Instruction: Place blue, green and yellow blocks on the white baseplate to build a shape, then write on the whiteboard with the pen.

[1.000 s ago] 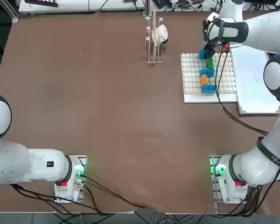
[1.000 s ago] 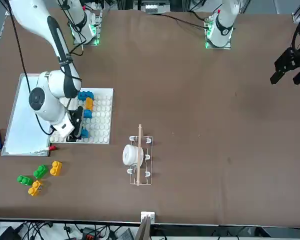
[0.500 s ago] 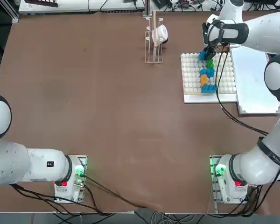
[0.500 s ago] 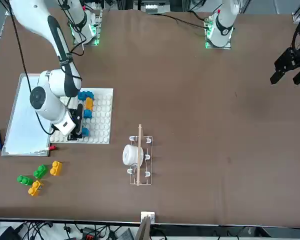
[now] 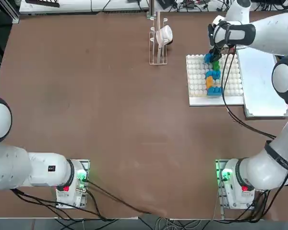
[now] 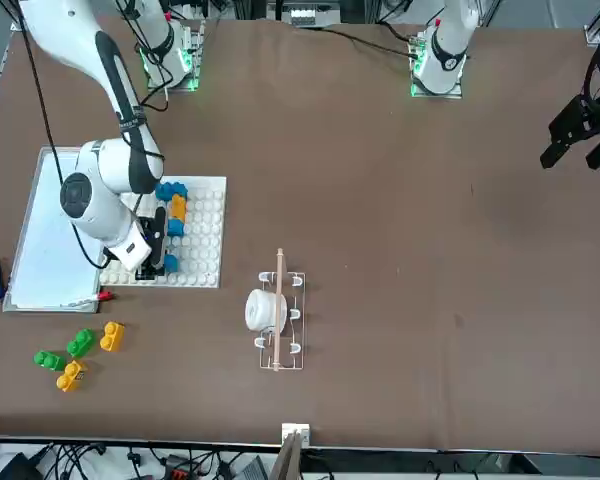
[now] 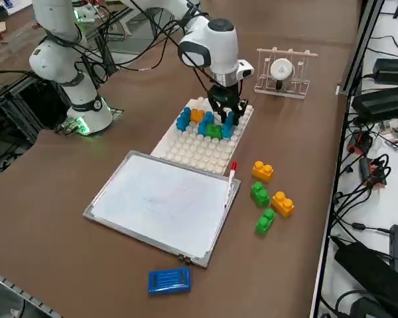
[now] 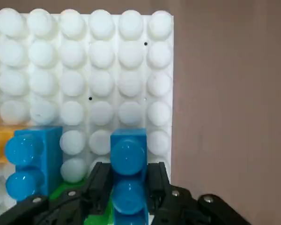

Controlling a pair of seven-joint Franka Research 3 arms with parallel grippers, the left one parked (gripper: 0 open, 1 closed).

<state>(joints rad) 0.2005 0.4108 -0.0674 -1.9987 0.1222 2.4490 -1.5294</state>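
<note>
On the white baseplate (image 5: pixel 197 81) stands a line of blocks: a green one (image 5: pixel 216 64), a blue one (image 5: pixel 212 74), an orange one (image 5: pixel 210 82) and another blue one (image 5: pixel 214 90). My right gripper (image 5: pixel 213 55) is at the plate's far end, shut on a blue block (image 8: pixel 127 154) that shows between its fingers (image 8: pixel 99 180) in the wrist view, over a green block (image 8: pixel 68 190). Beside it stands another blue block (image 8: pixel 32 161). The whiteboard (image 7: pixel 159 202) lies next to the plate. The pen (image 7: pixel 231 173) rests at the board's edge. Several loose green (image 7: pixel 259 193) and yellow (image 7: pixel 263 171) blocks lie beyond the pen.
A wooden rack (image 5: pixel 158 48) with a white roll (image 5: pixel 165 34) stands left of the plate. A smooth blue slab (image 7: pixel 169 280) lies past the whiteboard's outer end. Cables run from the right arm across the plate's near corner.
The right wrist has shifted slightly over the plate's far end. Its hold on the blue block is the same.
</note>
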